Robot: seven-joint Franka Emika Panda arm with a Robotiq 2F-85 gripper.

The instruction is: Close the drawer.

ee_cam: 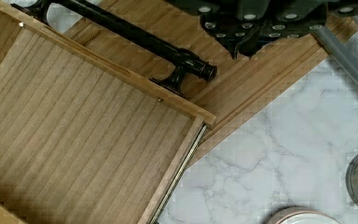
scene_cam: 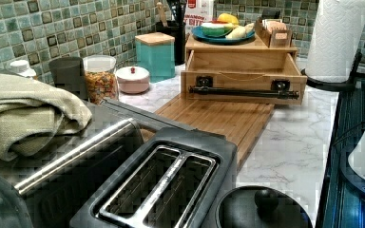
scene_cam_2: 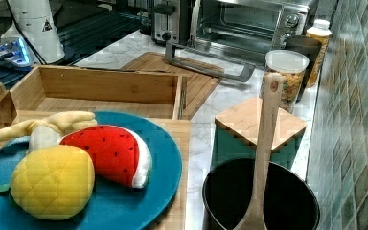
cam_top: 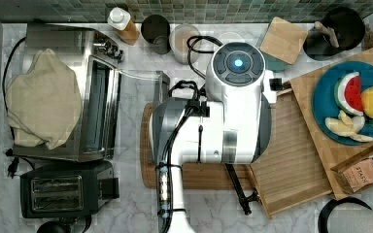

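The drawer [cam_top: 291, 145] is pulled far out of its bamboo stand, and its ribbed floor [ee_cam: 74, 140] lies bare. A black bar handle [ee_cam: 135, 37] runs along the drawer front [scene_cam: 242, 80]. The handle [scene_cam: 244, 92] points toward the cutting board. My gripper [ee_cam: 242, 46] hovers over the cutting board just outside the drawer front, near one end of the handle. It is shut, holds nothing and is apart from the handle. In the top view the white arm [cam_top: 213, 126] covers the drawer's left part. The right view looks into the open drawer [scene_cam_2: 100, 88].
A bamboo cutting board [scene_cam: 218, 118] lies in front of the drawer. The toaster oven [cam_top: 97, 111] has its door down beside a black toaster [cam_top: 63, 191]. A teal plate of toy fruit [cam_top: 354, 104] tops the stand. Jars and a teal canister [scene_cam: 155, 54] line the wall.
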